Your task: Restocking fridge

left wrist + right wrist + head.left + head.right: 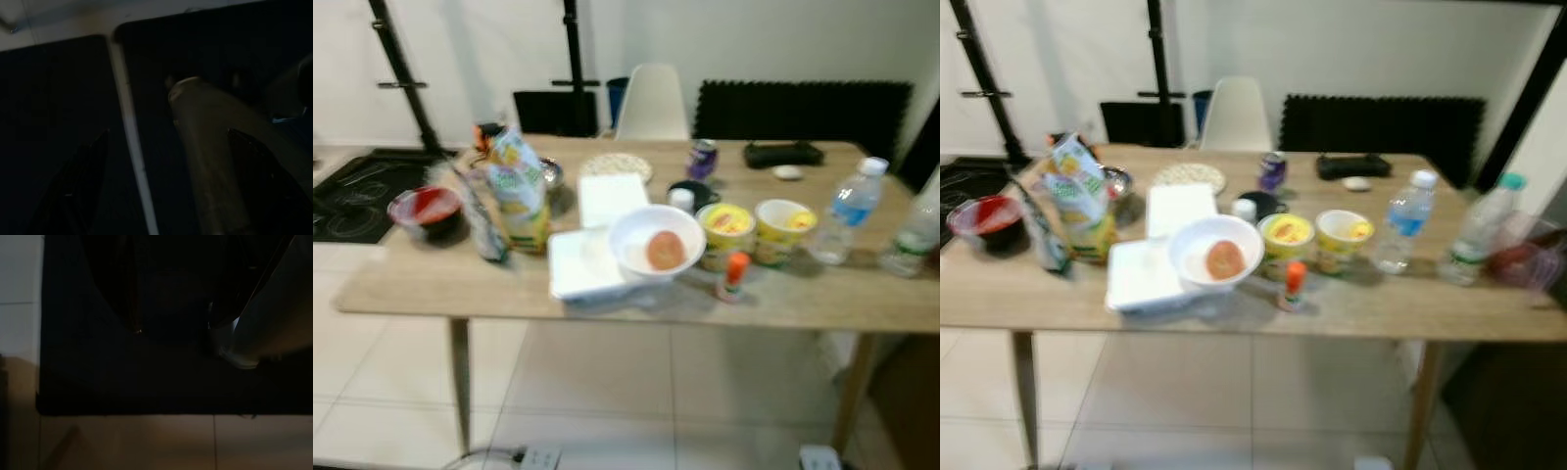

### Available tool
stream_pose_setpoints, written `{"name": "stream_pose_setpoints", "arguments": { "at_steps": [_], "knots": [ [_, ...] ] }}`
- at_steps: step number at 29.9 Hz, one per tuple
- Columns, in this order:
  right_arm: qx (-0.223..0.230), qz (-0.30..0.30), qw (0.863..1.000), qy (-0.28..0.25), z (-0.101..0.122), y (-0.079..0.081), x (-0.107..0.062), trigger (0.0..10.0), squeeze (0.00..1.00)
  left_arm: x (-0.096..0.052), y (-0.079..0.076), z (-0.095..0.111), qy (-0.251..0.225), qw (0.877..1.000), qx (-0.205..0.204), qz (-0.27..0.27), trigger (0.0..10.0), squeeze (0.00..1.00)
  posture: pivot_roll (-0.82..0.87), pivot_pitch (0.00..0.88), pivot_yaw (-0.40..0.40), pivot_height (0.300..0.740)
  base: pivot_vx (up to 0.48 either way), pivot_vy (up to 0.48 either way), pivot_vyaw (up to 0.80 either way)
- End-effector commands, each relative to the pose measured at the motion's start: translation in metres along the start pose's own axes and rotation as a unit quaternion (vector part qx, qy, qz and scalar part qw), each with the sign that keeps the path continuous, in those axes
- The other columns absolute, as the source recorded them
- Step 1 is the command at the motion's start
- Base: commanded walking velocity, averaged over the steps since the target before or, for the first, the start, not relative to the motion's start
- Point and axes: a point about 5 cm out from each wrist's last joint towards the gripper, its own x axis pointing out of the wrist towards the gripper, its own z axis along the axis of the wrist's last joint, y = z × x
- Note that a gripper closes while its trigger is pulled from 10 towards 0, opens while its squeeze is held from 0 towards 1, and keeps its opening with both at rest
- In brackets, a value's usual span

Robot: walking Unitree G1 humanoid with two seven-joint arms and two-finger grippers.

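Left eye view, wooden table (431, 284), white bowl (641, 235) holding egg (666, 251), tool state unclear

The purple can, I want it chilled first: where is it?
The purple can stands toward the table's far edge, behind the black cup.

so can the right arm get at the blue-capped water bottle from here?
Probably not yet. The water bottle stands upright on the table, unobstructed on its near side, but the right arm hangs idle by the floor, and the table looks some way ahead. It likely needs to step closer.
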Motion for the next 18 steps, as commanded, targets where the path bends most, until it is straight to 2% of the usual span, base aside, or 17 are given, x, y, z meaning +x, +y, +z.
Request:
{"name": "stream_pose_setpoints", "arguments": {
  "at_steps": [1,8,13,15,18],
  "knots": [
    [-0.003,-0.003,1.000,-0.001,0.001,-0.003,0.000,10.0,0.00,0.000,-0.001,0.001,-0.001,1.000,0.000,-0.001,10.0,0.00,-0.05,0.000,-0.003,0.740,0.000,-0.405,0.00],
    [-0.026,0.008,1.000,0.000,0.000,-0.001,0.000,10.0,0.00,0.000,0.000,0.000,0.001,1.000,0.000,0.002,10.0,0.00,-0.05,0.000,-0.001,0.740,0.000,-0.387,0.00],
    [-0.021,0.031,0.999,-0.009,0.003,0.004,0.000,10.0,0.00,0.000,0.001,-0.001,0.002,1.000,-0.005,0.008,10.0,0.00,-0.05,0.000,-0.001,0.740,0.000,0.000,0.00],
    [-0.060,0.049,0.997,-0.016,0.006,0.009,0.001,10.0,0.00,0.000,0.002,-0.003,0.005,1.000,-0.004,0.010,10.0,0.00,-0.05,0.000,0.000,0.740,0.000,0.000,0.79],
    [-0.074,0.053,0.996,-0.023,0.010,0.011,0.002,10.0,0.00,-0.001,0.002,-0.003,0.007,1.000,-0.004,0.011,10.0,0.00,-0.05,0.000,0.000,0.740,0.000,0.000,0.79]
  ]
}}
